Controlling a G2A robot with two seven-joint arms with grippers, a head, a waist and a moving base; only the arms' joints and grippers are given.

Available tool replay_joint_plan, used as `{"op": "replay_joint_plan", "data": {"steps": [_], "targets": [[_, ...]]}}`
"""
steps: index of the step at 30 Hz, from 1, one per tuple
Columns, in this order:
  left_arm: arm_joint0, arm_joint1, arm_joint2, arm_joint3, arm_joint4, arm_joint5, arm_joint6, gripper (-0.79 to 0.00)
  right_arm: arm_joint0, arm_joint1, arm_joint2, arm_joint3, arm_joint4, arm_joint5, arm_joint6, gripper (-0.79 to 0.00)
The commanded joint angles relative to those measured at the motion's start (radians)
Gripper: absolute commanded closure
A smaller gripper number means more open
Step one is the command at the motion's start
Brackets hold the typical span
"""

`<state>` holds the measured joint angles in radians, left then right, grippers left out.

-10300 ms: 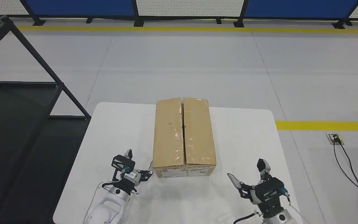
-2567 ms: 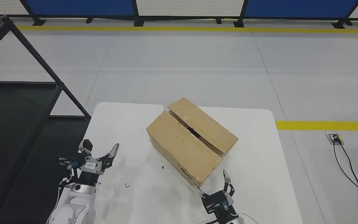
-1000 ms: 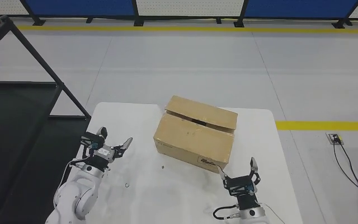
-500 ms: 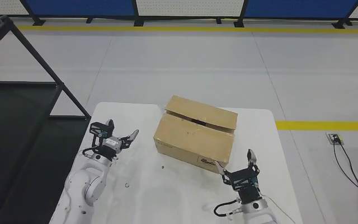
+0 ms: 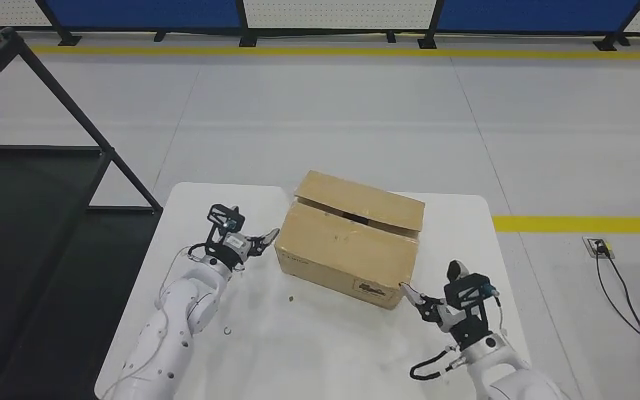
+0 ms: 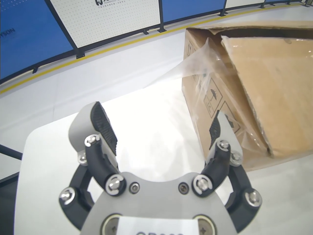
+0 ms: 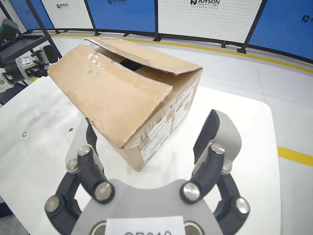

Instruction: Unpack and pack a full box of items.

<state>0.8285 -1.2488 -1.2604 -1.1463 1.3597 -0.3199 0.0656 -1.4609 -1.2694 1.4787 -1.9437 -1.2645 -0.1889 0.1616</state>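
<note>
Left end effector (image 6: pixel 157 114), jaws wide, sits just beside the cardboard box's (image 5: pixel 345 240) left end, mid-desk (image 5: pixel 300 350). The right end effector (image 7: pixel 150 122), equally wide, is near its near right corner. Opening looks to be the step; next, the half-raised flaps (image 7: pixel 107 94) need folding back. Left wrist view brings out loose clear tape (image 6: pixel 195 67); right wrist view, a dark gap between flaps.

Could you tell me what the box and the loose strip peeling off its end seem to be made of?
The box looks like brown corrugated cardboard, matte, given its rough layered flap edges. The strip is probably clear glossy plastic packing tape: see-through and catching light.
</note>
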Motion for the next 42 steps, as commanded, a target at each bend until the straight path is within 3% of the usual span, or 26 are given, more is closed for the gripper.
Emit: {"op": "replay_joint_plan", "data": {"steps": [1,11,19,24,29,37,42], "targets": [[0.004,0.0,0.008,-0.002,0.009,-0.01,0.002,-0.785,0.0,0.0,0.0,0.0,0.0,-0.001,0.001,-0.785],[0.074,0.006,0.0,-0.094,0.005,-0.026,-0.002,-0.785,0.005,0.0,0.0,0.007,0.025,-0.017,0.011,-0.785],[0.139,0.009,-0.006,-0.169,0.001,-0.007,-0.008,-0.785,0.095,0.01,0.072,0.073,0.299,-0.127,0.197,-0.785],[0.172,0.009,0.001,-0.205,0.014,0.004,-0.012,-0.785,0.124,0.016,0.091,0.09,0.364,-0.16,0.253,-0.785],[0.193,0.009,-0.007,-0.222,0.009,0.034,-0.01,-0.785,0.122,0.022,0.1,0.09,0.371,-0.211,0.228,-0.785],[0.255,0.013,-0.093,-0.281,-0.055,0.172,-0.01,-0.785,0.095,0.036,0.147,0.055,0.338,-0.354,0.114,-0.785],[0.277,0.023,-0.139,-0.316,0.022,0.224,-0.035,-0.785,0.065,0.045,0.185,0.014,0.281,-0.456,0.036,-0.785]]}}
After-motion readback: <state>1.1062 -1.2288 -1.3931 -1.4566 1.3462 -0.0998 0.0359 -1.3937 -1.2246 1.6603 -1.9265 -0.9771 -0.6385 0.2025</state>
